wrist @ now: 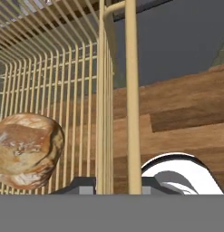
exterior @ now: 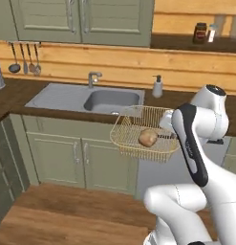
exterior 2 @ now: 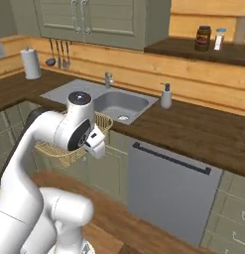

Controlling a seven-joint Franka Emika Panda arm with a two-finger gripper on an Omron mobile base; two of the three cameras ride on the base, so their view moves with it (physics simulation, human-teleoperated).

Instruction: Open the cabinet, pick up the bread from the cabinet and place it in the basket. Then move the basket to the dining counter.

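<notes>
Folded arm [exterior: 191,143], claw [wrist: 114,188] clamped on airborne basket [exterior: 138,125] wall (bread [exterior: 148,138] inside)

Arm [exterior: 205,143]: glossy white rounded shells, fat cylindrical links. Dark grey-black band along one link's side. Dark round joint cap, top of upper link. No cables visible.

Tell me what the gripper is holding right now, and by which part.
The gripper holds the basket by the rim wire of its side wall, lifted off the counter in front of the sink. The bread rides inside it.
</notes>
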